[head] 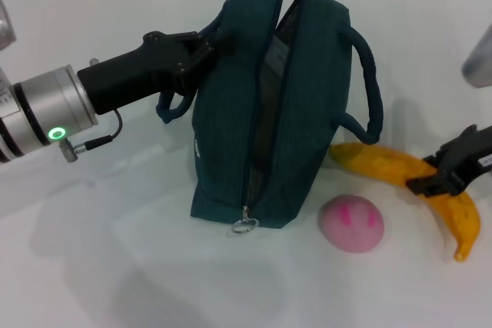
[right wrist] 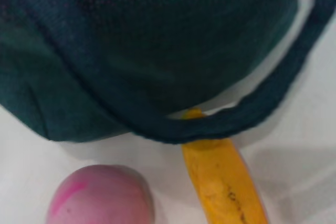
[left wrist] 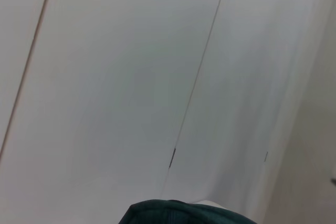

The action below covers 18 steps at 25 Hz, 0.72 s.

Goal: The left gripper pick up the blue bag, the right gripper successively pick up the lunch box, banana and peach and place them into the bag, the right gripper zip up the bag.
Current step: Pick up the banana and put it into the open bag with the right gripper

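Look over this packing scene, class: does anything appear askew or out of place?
The blue bag leans, held at its top by the left gripper, zipper open. One handle loop lies over the banana tip. The right gripper sits on the banana; the peach lies alongside.

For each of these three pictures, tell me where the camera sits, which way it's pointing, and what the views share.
Head view: from the robot's head, looking forward and down at the blue bag, peach and banana; left gripper at the bag's top, right gripper on the banana.
Left wrist view: mostly white surface, only a bag edge; no gripper shows.
Right wrist view: close on bag, peach, banana.
All three show the bag.
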Available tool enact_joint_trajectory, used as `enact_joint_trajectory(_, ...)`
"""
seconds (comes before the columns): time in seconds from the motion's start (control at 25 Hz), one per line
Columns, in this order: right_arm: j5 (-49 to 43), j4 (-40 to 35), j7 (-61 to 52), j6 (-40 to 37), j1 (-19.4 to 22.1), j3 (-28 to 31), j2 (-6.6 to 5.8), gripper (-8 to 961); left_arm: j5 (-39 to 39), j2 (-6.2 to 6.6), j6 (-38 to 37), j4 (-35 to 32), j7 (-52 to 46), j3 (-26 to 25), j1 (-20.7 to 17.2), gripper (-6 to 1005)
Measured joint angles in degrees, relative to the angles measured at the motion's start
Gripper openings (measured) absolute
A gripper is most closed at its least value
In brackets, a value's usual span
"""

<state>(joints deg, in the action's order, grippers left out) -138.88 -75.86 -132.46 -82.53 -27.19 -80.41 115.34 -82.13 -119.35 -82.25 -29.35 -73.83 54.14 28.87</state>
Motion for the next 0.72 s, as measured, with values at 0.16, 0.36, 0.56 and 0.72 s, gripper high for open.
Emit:
enact_joint_trajectory(0.16, 5.3, -0.4, 4.2, 0.4, 1.9, 11.7, 0.03, 480, 0.0, 0.06, -0.1, 0.0, 0.0, 0.0, -0.1, 35)
enact_joint_trajectory(0.36, 18.2, 2.3, 11.5, 3.5, 5.0, 24.1, -0.05, 422, 0.4, 0.09, -0.2, 0.0, 0.4, 0.0, -0.2, 35)
enact_joint_trajectory(0.56, 41.4, 12.0, 26.1, 6.2, 7.8, 29.4, -0.09, 428, 0.4, 0.05, -0.4, 0.0, 0.7, 0.0, -0.2, 36)
enact_joint_trajectory(0.72, 60.5, 23.7, 40.5, -0.4, 6.6, 29.9, -0.18, 433, 0.4, -0.04, -0.5, 0.0, 0.8, 0.1, -0.2, 36)
